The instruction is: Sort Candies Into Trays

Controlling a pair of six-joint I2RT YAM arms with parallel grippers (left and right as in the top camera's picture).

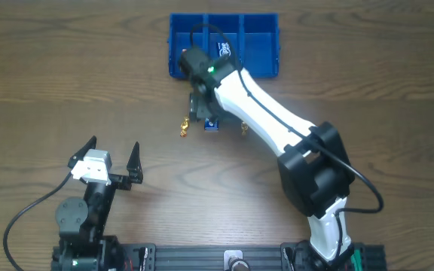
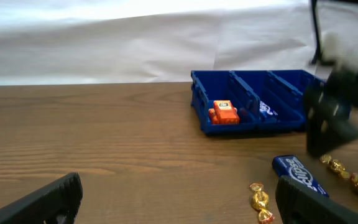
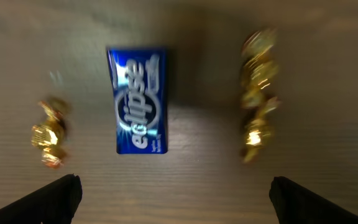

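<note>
Right gripper jaws wide open above blue pack, flat on tabletop. Risk: closing sweeps the 3 flanking gold candies in, fouling the grip. Left gripper jaws open too.

Top view, single moment. We log a blue tray with three compartments at the far middle of the wooden table. The right arm runs diagonally from its base at the near right to the tray's near left corner, and its dark wrist covers part of the left compartment. The right gripper shows just on the near side of the tray, its dark end meeting the far edge of a small blue pack on the table. We note one gold-wrapped candy left of the pack and more gold-wrapped candy right of it, both near but apart from it. The left gripper sits at the near left, well apart from the candies, with its fingers spread wide.
</note>
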